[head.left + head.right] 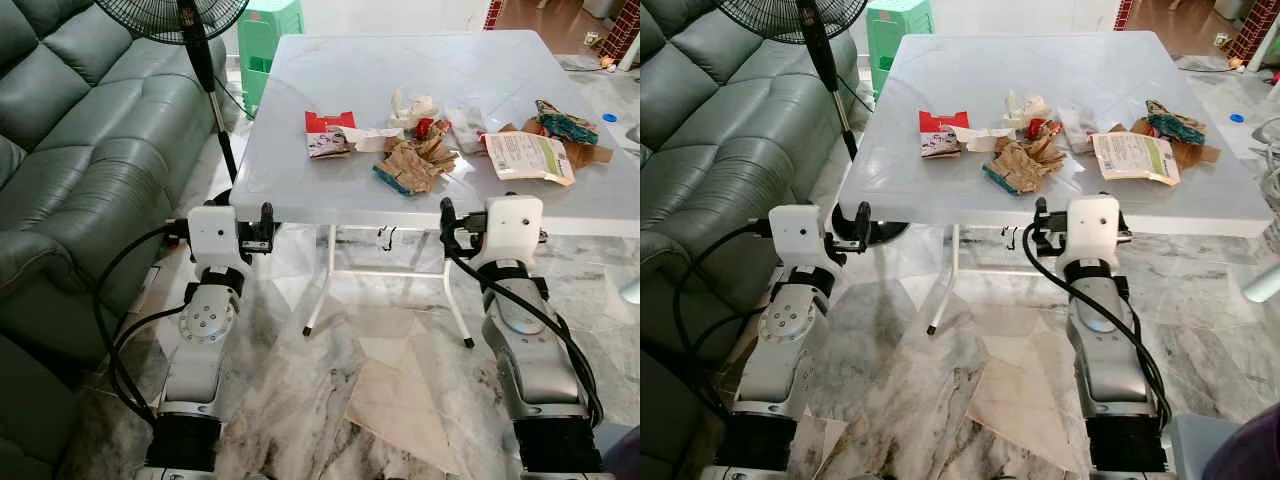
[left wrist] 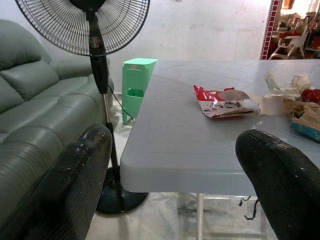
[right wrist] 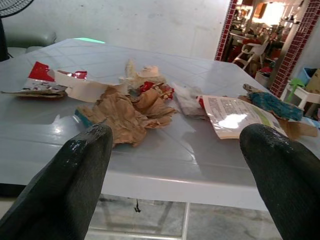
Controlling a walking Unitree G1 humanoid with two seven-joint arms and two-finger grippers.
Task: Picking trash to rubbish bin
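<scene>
Trash lies along the front half of the white table (image 1: 300,185): a red and white wrapper (image 1: 328,135), crumpled brown paper (image 1: 415,165), crumpled tissue (image 1: 412,108), a printed white packet (image 1: 528,157) and a teal and brown wrapper (image 1: 565,125). My left gripper (image 1: 222,222) is open and empty, held a little above the table's front left corner. In the left wrist view the red wrapper (image 2: 222,102) lies ahead of its fingers (image 2: 80,170). My right gripper (image 1: 497,215) is open too, at the front edge, facing the brown paper (image 3: 127,112) and the white packet (image 3: 235,115).
A green leather sofa (image 1: 80,140) runs along the left. A black standing fan (image 1: 205,60) stands between it and the table, with a green plastic stool (image 1: 265,35) behind. A beige-brown patch of the marble floor shows in front of the table's white legs (image 1: 318,280).
</scene>
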